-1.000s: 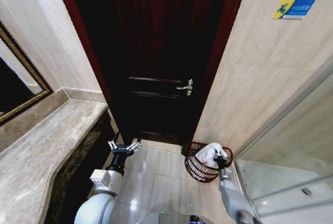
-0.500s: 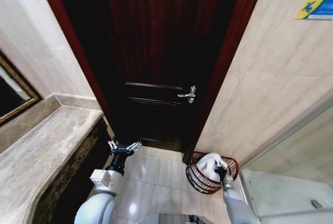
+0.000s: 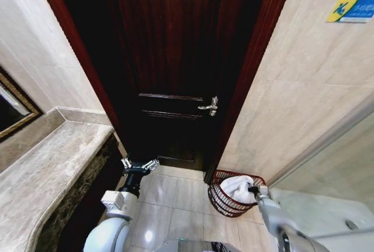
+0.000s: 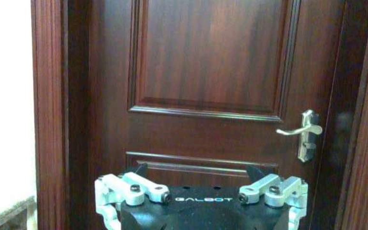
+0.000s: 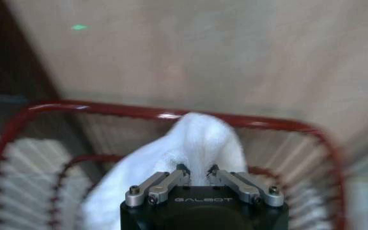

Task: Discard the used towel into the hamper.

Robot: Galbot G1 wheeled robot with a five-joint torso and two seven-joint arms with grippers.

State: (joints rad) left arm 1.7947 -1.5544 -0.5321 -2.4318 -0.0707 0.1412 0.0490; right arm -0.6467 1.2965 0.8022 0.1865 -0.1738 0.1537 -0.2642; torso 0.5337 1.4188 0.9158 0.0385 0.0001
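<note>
One towel [image 3: 236,186] in one hamper [image 3: 225,204]; right gripper [image 5: 195,173] pinching it

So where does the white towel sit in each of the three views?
Head view: the towel lies inside the hamper at lower right, with the right gripper at its edge.
Left wrist view: the towel is not in it; the left gripper faces the door.
Right wrist view: centre, bunched between the right gripper's fingers.
Shared landmark: the hamper's red rim, in the head and right wrist views.
</note>
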